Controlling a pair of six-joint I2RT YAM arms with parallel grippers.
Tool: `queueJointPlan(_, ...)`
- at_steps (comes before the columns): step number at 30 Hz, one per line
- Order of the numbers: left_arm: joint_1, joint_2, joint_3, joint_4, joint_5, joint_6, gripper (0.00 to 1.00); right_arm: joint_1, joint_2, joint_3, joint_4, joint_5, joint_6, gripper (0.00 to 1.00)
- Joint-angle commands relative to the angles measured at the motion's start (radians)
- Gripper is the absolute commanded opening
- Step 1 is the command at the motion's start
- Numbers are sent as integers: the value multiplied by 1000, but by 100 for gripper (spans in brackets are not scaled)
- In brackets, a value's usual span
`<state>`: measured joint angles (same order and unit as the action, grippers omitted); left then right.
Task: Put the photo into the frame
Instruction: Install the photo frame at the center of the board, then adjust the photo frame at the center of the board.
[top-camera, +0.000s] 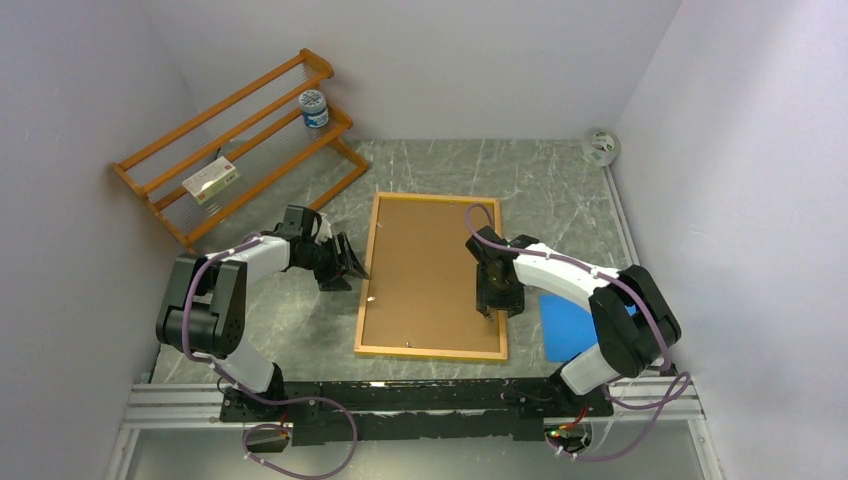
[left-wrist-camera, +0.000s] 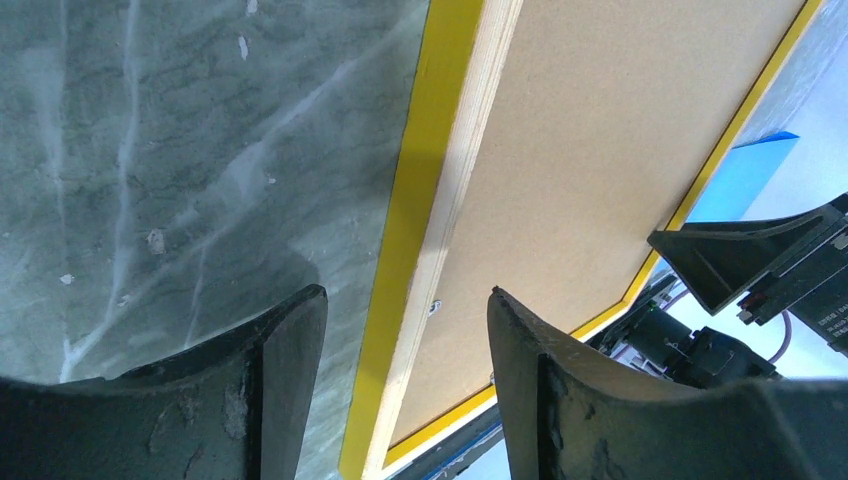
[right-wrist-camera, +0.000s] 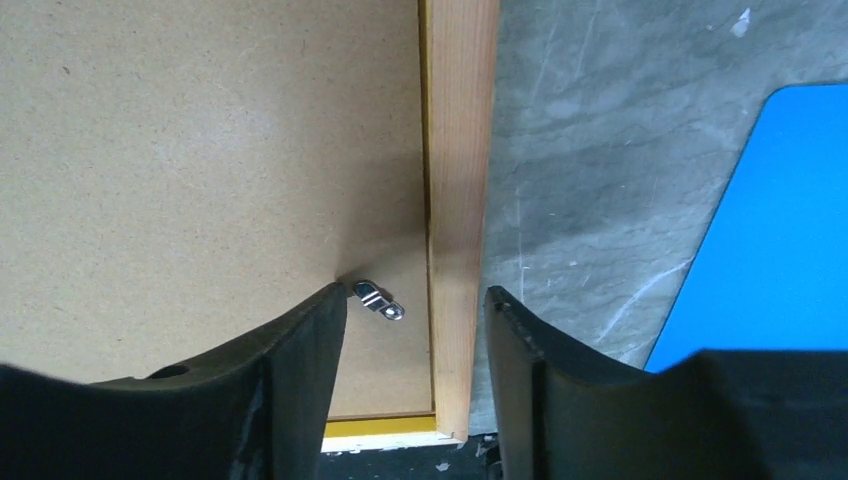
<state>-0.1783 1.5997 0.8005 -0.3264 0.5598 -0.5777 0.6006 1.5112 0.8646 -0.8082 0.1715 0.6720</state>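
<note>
Frame (top-camera: 432, 351) lies back-up. Left gripper (left-wrist-camera: 405, 300) low at its left edge, jaws spread. Right gripper (right-wrist-camera: 415, 292) jaws spread astride right rail, beside metal clip (right-wrist-camera: 378, 299). Jar (top-camera: 314, 108) label too small to read.

Frame (top-camera: 432, 351) lying face-down on the table (top-camera: 300, 330), my left gripper (top-camera: 354, 268) hanging beside its left edge, my right gripper (top-camera: 496, 303) over its right edge, sheet (top-camera: 568, 328) lying further right.

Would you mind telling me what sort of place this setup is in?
Probably a robot test booth, not a home: plain white walls box in a marble-look table, two arms are bolted to a rail, and a wooden rack serves as a prop.
</note>
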Motion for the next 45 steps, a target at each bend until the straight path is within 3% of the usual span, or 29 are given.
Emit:
queueJointPlan(1, -1, 8, 3, 5, 7, 21, 65, -4, 1, -11, 18, -35, 2, 53)
queueJointPlan(4, -1, 12, 3, 9, 9, 19, 65, -9, 7, -16, 14, -46, 7, 43)
queueJointPlan(12, -1, 27, 11, 15, 13, 18, 64, -28, -5, -40, 26, -79, 16, 27)
queueJointPlan(19, -1, 29, 26, 6, 6, 18, 64, -32, -24, -50, 69, -142, 2, 24)
queueJointPlan(22, -1, 22, 36, -1, -10, 14, 65, -45, -44, -26, 63, -133, 11, 25)
queueJointPlan(29, -1, 29, 70, -5, -40, 21, 72, -112, -57, 20, 103, -128, 36, 52)
queueJointPlan(36, -1, 164, 191, 32, -15, 23, 72, -139, 18, 25, 209, -209, 18, 57)
queueJointPlan(39, -16, 239, 266, 45, 56, 42, 61, -145, 21, 26, 247, -246, 4, 57)
queueJointPlan(42, -76, 329, 397, -43, 49, 117, 53, -145, -5, 2, 315, -305, -21, 57)
queueJointPlan(45, -124, 393, 486, -73, 51, 161, 49, -145, -31, -31, 371, -369, -49, 56)
